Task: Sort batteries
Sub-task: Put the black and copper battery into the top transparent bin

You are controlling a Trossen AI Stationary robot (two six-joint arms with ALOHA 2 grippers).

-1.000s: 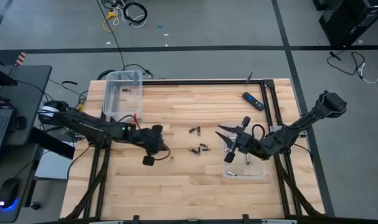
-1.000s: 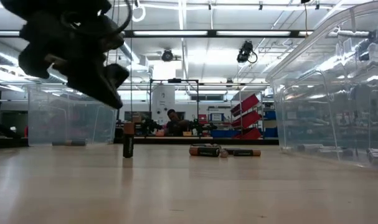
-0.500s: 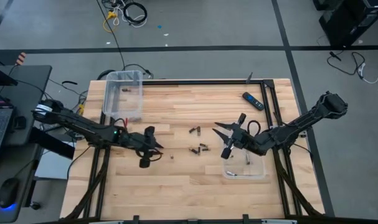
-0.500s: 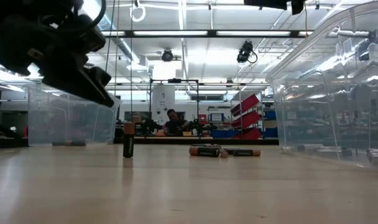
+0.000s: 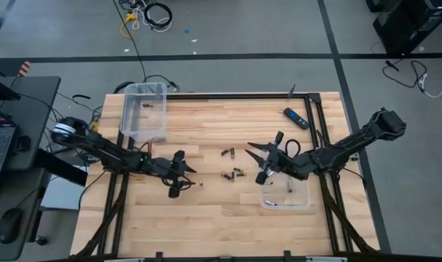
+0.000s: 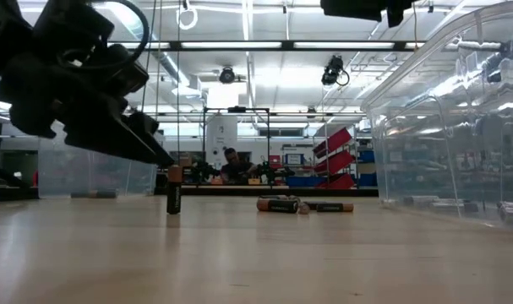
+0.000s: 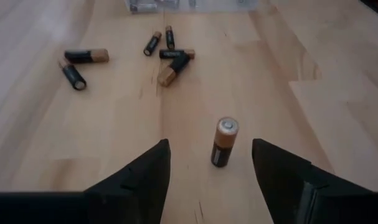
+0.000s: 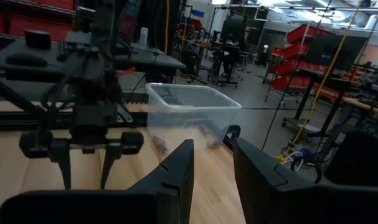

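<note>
On the wooden bench, left of centre, the left gripper is hovering, fingers apart, around an upright copper-and-black battery, seemingly mid-pick; closing should follow, while the right gripper, fingers parted and empty, is waiting beside the loose batteries.

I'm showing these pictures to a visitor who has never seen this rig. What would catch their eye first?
Probably the single battery standing upright on the wooden table, right in front of the left end effector, whose fingers are spread open on either side of it. Next, the loose batteries lying flat mid-table, and the right end effector poised beside them near a clear bin.
</note>
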